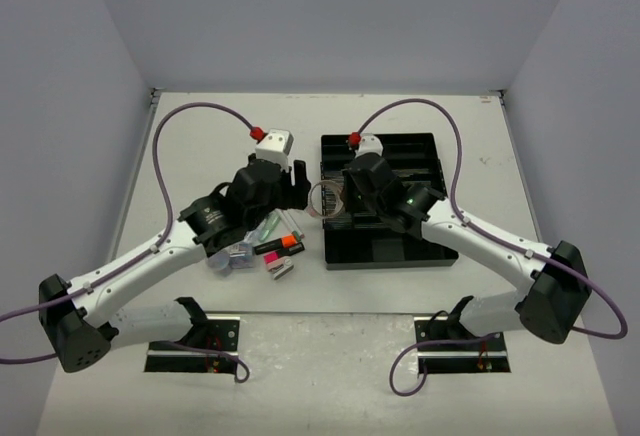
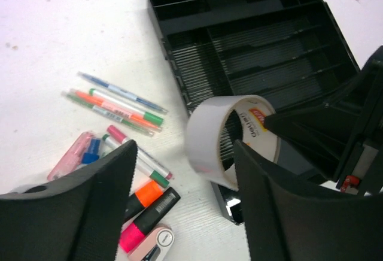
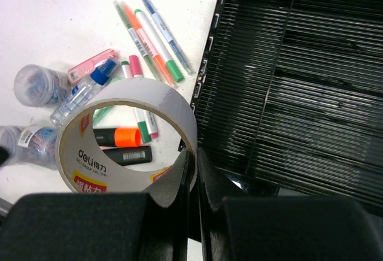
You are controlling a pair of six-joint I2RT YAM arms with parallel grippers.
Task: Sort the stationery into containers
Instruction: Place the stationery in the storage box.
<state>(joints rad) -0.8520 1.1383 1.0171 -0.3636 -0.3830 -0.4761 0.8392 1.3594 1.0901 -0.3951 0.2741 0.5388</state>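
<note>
**Tape roll pinched at the tray's edge**

The black tray (image 1: 385,251) sits on the right half of the table (image 1: 320,386). My right pincer (image 3: 196,160) is clamped tight on the wall of the tape roll (image 3: 149,102), holding it upright at the tray's left edge. My left pincer (image 2: 184,153) gapes wide and grips nothing. The pens (image 3: 152,36) lie loose on the table, left of the tray.

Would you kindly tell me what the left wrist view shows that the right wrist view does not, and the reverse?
Only the left wrist view shows the pink end of the pink highlighter and the left pincer, which is open and holds nothing. Only the right wrist view shows the clear tubs left of the pens. Both show the tape pinched by the right pincer, the pens, the orange highlighter and the tray.
</note>
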